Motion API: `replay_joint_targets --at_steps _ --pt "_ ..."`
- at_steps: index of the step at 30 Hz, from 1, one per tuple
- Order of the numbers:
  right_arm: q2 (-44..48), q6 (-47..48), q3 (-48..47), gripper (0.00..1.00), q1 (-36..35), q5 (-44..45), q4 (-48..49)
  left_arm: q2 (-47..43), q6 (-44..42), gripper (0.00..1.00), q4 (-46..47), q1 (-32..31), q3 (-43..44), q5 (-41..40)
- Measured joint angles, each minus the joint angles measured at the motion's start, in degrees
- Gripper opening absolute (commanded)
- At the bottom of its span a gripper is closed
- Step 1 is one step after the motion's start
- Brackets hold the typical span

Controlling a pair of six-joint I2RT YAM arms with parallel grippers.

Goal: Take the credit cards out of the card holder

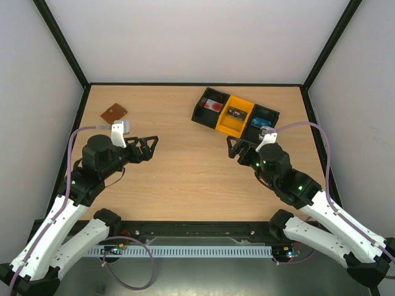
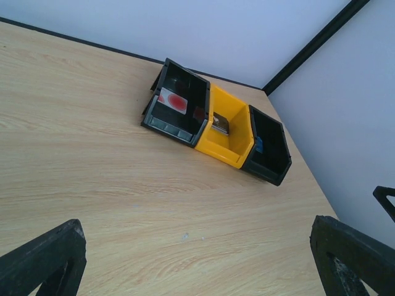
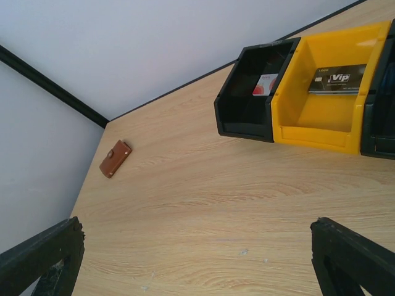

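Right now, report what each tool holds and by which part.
Nothing is held: left tool and right tool are open and empty; the card holder lies apart from both.

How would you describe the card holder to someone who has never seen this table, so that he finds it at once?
Look at the table, in its far left corner, opposite the tray of bins on the right. There lies the card holder: a small flat reddish-brown piece, darker than the wood, unlike the black and yellow bins.
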State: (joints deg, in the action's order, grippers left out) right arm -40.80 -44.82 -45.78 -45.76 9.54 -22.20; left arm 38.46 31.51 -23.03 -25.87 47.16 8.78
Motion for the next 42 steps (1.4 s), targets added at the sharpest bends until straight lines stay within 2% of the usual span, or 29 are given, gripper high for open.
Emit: replay_joint_targets --at_steps 8,19,30,35,42 --pt "0.20 0.00 0.46 0.98 0.00 -0.22 0.04 0.81 0.63 1.00 -0.02 0.00 0.02 -1.99" --pt "0.20 1.55 0.46 0.98 0.00 -2.49 0.37 11.32 3.06 1.00 -0.07 0.87 0.37 -12.31" --pt "0.17 4.44 -0.92 0.98 0.00 -7.32 0.94 27.45 5.60 0.97 7.93 16.06 1.73 -14.27" --pt "-0.85 6.10 -2.38 0.98 0.00 -11.45 0.83 39.60 7.23 0.94 12.55 23.32 9.35 -12.81" --pt "-0.02 6.51 -2.89 0.98 0.00 -12.55 -0.11 53.02 8.00 0.95 17.70 29.09 17.77 -10.05"
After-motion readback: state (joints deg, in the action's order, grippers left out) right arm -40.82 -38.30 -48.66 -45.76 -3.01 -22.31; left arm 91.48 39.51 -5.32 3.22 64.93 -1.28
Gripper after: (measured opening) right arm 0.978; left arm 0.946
